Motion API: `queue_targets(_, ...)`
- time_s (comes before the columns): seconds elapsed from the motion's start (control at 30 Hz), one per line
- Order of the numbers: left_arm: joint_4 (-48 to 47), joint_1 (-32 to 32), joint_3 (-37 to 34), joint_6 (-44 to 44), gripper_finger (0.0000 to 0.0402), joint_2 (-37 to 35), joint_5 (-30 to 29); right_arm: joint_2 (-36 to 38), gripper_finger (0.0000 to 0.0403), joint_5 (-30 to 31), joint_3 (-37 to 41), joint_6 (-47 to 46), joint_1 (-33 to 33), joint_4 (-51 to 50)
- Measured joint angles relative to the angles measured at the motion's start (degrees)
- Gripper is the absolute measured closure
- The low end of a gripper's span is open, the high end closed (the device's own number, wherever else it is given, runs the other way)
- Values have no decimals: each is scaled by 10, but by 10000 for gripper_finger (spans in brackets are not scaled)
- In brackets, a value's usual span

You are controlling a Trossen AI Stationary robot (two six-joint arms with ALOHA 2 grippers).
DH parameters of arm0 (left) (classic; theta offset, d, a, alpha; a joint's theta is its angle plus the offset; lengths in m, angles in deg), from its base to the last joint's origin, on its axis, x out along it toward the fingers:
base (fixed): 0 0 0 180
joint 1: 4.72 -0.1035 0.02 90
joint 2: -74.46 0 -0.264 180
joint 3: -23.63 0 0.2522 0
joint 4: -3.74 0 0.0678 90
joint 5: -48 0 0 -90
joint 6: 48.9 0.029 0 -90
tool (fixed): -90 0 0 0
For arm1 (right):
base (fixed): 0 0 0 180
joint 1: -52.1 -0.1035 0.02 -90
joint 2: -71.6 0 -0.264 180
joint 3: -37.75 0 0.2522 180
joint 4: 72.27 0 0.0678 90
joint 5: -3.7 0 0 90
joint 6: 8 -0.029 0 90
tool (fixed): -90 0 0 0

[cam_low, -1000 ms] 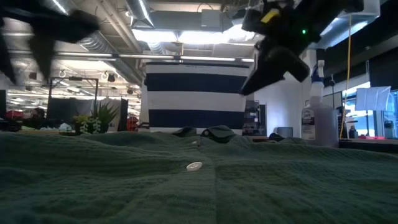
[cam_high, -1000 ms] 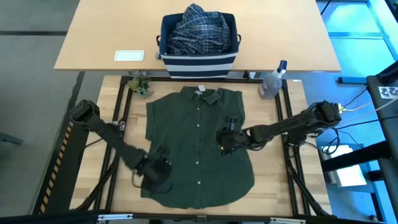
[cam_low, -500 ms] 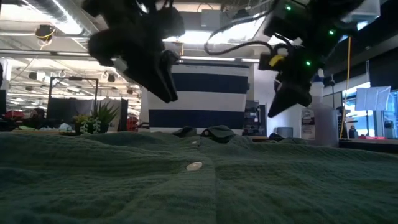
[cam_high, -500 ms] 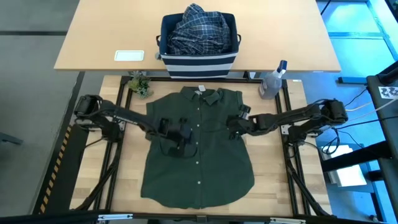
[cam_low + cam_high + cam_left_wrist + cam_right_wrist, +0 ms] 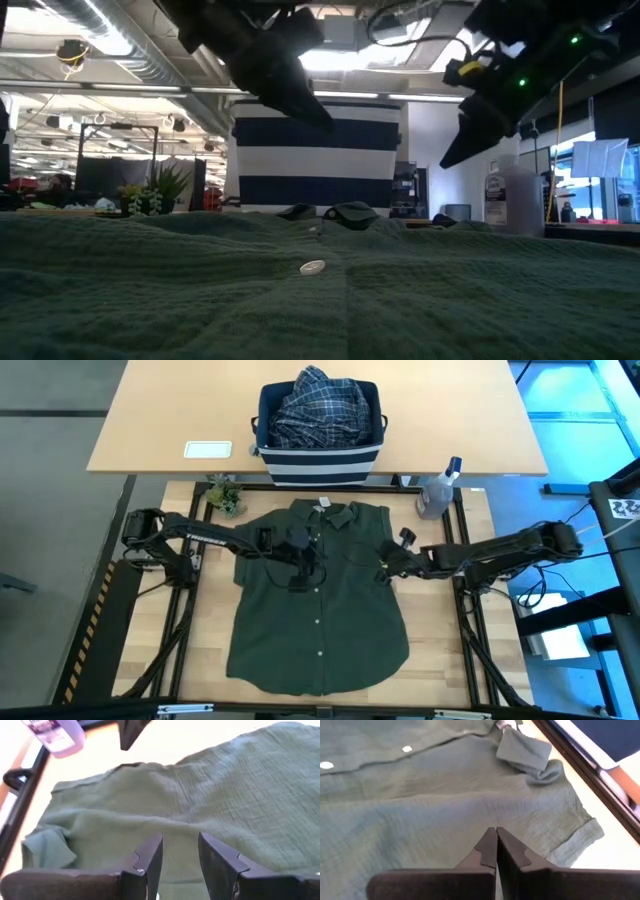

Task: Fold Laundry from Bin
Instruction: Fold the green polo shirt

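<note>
Arms stretched inward over the olive shirt [image 5: 320, 600], left pincer [image 5: 303, 560] parted and empty, right pincer [image 5: 388, 565] pressed together.

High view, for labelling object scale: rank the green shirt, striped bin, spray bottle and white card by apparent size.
1. green shirt
2. striped bin
3 and 4. spray bottle and white card: they look alike, so no ranking.
</note>
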Motion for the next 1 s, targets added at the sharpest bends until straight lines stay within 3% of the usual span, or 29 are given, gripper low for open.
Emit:
queue_targets(0.23, 38, -36, -20, 25, 285, 0, 22, 17, 402, -3, 1, -10, -3, 4)
queue_targets(0.3, 60, -52, -37, 15, 289, 0, 36, 24, 402, 25, 1, -15, -4, 5)
queue_targets(0.47, 124, -81, -80, -29, 304, 1, 63, 62, 402, 26, 8, -29, -4, -6)
queue_targets(0.8, 184, -80, -97, -30, 311, 1, 61, 155, 402, 37, 115, -144, -1, 1)
queue_targets(1.0, 245, -85, -97, -16, 311, 0, 61, 159, 358, -10, 143, -178, 55, -4)
